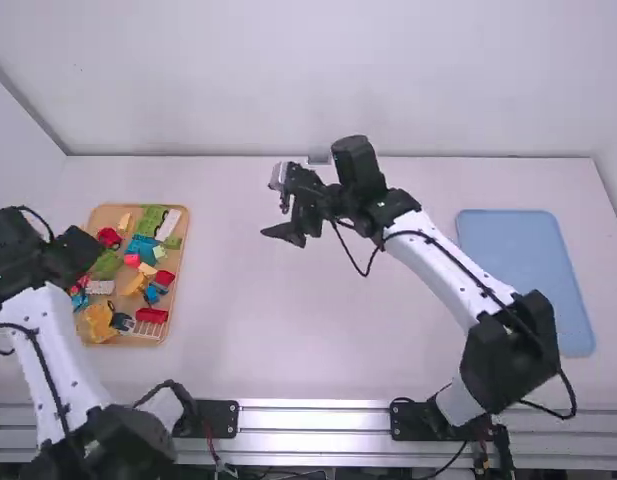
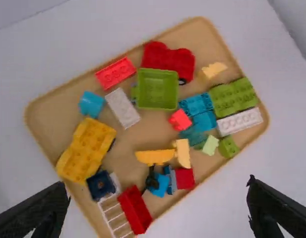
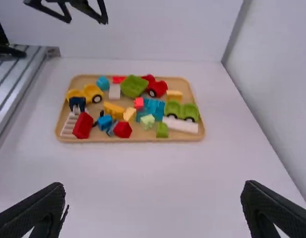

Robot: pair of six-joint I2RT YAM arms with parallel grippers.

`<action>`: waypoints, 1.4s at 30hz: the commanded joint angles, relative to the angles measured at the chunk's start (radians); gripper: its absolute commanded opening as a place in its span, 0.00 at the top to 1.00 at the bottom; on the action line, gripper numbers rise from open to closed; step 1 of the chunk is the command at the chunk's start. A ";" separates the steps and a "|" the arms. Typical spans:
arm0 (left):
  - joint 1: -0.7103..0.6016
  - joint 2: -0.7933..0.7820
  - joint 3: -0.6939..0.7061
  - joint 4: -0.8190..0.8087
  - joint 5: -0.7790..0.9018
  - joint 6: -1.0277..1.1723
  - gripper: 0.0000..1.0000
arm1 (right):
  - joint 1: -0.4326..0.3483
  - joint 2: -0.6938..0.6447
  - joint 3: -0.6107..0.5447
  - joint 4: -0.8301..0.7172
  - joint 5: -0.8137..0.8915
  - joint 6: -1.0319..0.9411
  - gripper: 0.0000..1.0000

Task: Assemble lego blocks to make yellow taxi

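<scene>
Hanging over the wooden tray [image 1: 180, 262] at the table's left, the left gripper [image 2: 157, 191] has its fingers spread wide, nothing between them. Now, the yellow wheeled brick base [image 2: 87, 150] looks like the one to take: it lies at the tray's end toward the arm bases, long axis steeply crossing the fingers' closing line, so a slight wrist turn should suit. The right gripper [image 3: 153, 191], also wide and empty, is well apart, farther off.

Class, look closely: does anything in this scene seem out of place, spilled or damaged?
Nothing stands out. The loose blocks lie jumbled at various angles, but that looks like ordinary storage: they sit inside the tan tray, none spilled onto the table.
</scene>
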 commanded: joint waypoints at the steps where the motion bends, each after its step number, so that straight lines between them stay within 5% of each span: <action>1: 0.066 0.025 0.040 -0.038 0.047 0.000 0.04 | 0.012 0.033 0.056 0.008 -0.064 0.009 0.04; 13: 0.111 0.323 0.158 -0.157 0.118 0.246 0.01 | 0.037 0.077 0.137 0.011 0.022 0.095 0.01; 27: 0.107 0.607 0.151 -0.195 -0.121 0.420 0.01 | 0.032 0.077 0.145 -0.011 0.130 0.091 0.01; 32: 0.100 0.620 0.089 -0.109 -0.131 0.447 0.23 | 0.035 0.077 0.145 -0.011 0.143 0.092 0.01; 42: 0.114 0.620 -0.062 0.106 -0.080 0.595 0.21 | 0.032 0.077 0.145 -0.011 0.180 0.092 0.01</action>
